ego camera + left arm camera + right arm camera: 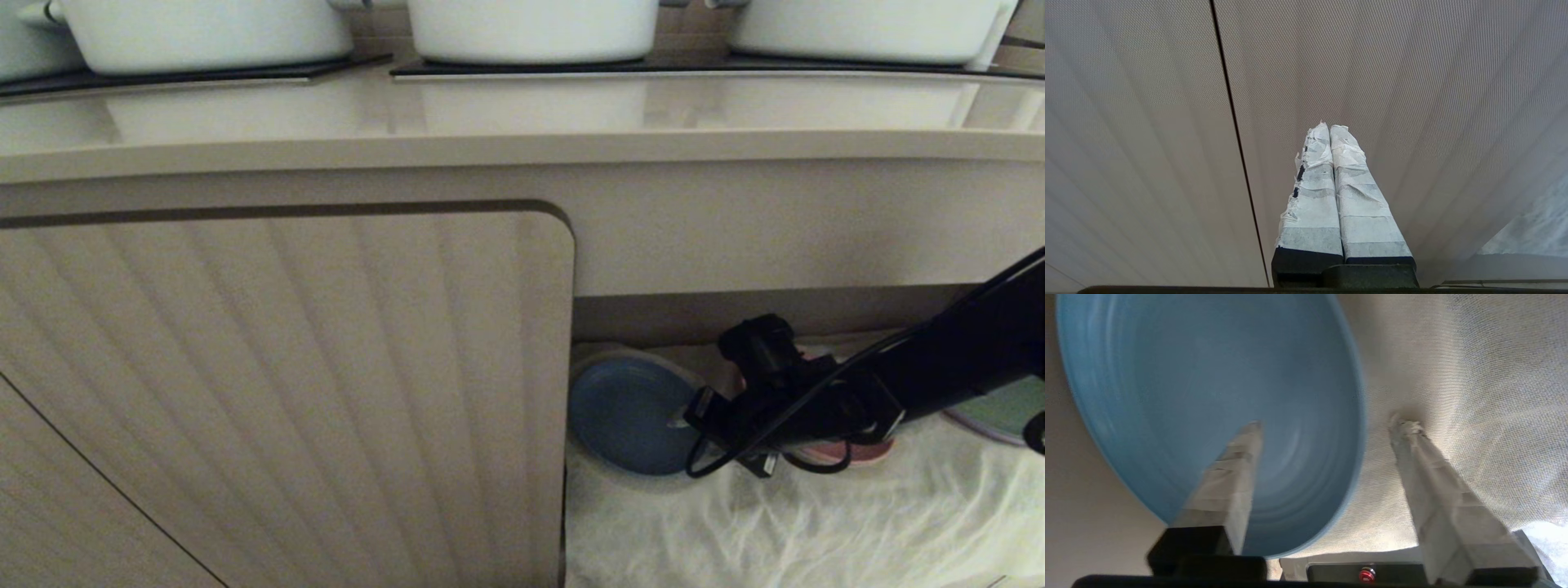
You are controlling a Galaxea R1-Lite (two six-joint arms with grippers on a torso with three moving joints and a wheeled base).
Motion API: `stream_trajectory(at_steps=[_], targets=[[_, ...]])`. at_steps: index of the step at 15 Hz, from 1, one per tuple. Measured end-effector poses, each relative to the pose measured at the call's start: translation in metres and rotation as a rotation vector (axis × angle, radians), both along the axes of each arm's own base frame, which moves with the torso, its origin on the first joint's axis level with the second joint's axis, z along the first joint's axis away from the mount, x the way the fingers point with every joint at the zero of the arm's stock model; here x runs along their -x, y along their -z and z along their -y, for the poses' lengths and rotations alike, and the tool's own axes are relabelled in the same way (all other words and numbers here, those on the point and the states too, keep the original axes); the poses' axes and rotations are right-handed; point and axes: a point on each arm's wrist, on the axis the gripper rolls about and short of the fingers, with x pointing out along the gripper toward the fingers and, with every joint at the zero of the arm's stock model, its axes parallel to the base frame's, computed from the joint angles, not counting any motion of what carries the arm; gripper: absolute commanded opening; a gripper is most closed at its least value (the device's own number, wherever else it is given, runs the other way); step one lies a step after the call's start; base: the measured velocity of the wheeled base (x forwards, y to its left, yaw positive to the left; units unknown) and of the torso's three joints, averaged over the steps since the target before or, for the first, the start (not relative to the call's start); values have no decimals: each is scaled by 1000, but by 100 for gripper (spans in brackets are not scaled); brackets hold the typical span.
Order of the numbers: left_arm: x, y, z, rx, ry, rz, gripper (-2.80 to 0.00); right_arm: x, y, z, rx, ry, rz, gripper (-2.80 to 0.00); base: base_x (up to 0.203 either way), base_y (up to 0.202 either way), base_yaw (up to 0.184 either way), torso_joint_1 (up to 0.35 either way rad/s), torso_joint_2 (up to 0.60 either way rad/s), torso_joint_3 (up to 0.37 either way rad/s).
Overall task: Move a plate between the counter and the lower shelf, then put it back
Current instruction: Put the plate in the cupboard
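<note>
The light blue plate (pixel 624 412) lies on the white cloth of the lower shelf (pixel 816 523), at its left end beside the cabinet door. My right gripper (pixel 684 420) reaches into the shelf from the right, at the plate's right rim. In the right wrist view this gripper (pixel 1327 422) is open. One taped finger (pixel 1229 477) stands over the plate (pixel 1208 388), the other (pixel 1437 477) over the cloth, with the rim between them untouched. The counter (pixel 522 147) runs above with no plate on it. My left gripper (pixel 1329 127) is shut and empty, facing the door panel.
A pink plate (pixel 853 453) lies behind my right arm and a green plate (pixel 1000 412) at the shelf's far right. The ribbed cabinet door (pixel 286 392) closes off the left. White pots (pixel 531 28) sit on black hob panels on the counter.
</note>
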Motion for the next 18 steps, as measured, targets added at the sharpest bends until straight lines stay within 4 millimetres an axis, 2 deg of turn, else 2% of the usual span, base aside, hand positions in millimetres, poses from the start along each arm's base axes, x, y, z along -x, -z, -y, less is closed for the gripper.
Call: stream_trajectory(at_steps=[10, 18], targets=[[0, 0, 0, 0, 0, 0, -280, 21, -3, 9, 46, -50, -19, 0, 0, 0, 0, 0, 0, 0], [0, 0, 0, 1, 0, 0, -280, 21, -7, 10, 40, -45, -13, 0, 0, 0, 0, 0, 0, 0]])
